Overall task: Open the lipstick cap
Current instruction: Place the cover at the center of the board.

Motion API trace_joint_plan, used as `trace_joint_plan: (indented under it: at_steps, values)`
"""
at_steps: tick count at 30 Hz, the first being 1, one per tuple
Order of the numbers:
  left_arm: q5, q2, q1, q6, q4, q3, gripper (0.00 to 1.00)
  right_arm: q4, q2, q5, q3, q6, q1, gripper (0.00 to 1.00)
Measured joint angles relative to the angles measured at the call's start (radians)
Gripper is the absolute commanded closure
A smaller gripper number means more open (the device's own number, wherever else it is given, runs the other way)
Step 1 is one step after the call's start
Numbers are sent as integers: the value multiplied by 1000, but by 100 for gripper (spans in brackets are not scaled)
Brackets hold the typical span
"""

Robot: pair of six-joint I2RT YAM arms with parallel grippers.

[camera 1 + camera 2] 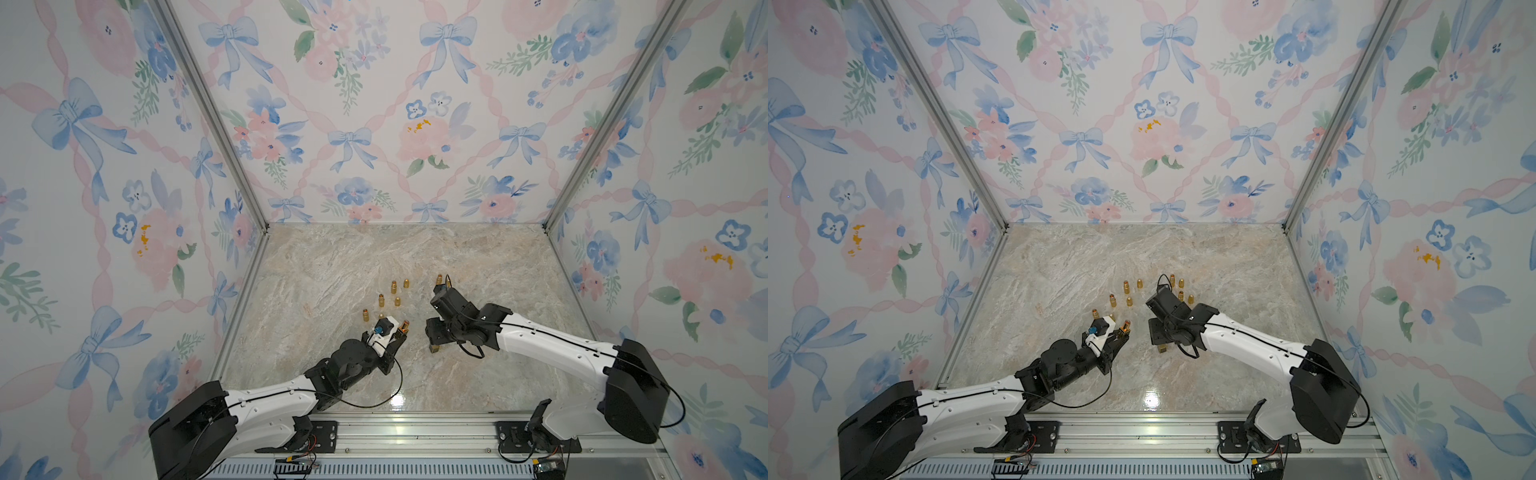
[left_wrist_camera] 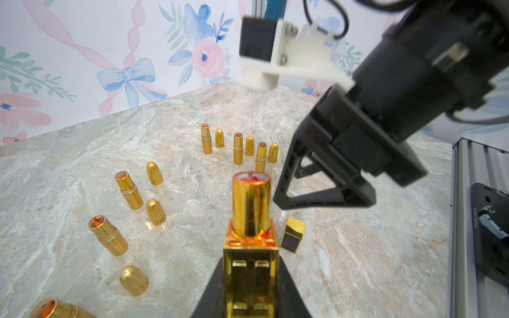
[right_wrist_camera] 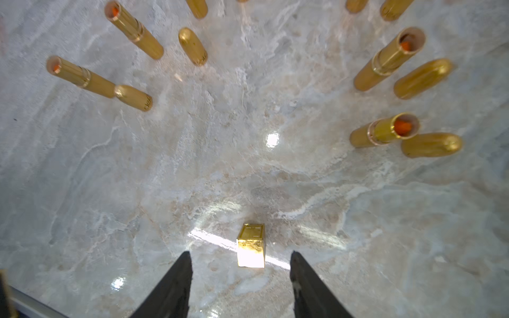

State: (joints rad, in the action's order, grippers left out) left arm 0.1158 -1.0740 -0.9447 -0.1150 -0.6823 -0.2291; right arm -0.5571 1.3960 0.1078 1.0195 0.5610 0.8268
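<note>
Left hand (image 2: pixel 250 275) around square-based, mirror-glossy gold lipstick (image 2: pixel 249 247).

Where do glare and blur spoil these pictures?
Right wrist view: glare washes out the cap, and the lipsticks splay outward from lens distortion. Left wrist view: the right hand is blurred. In both top views: one bright reflection on the table.

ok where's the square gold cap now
In the right wrist view the square gold cap rests untouched on the marble table under the open right gripper, near the lipstick base held by the left gripper.
</note>
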Motion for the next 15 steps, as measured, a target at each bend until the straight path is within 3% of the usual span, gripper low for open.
trace_joint_plan:
  at_steps: [7,15]
  values:
    - [-12,-62,0,18,1,-47,100,-139,-69,-148,122,-42,-40,35]
    - [-35,-78,0,29,0,-70,100,-158,-51,-348,142,-26,-37,34]
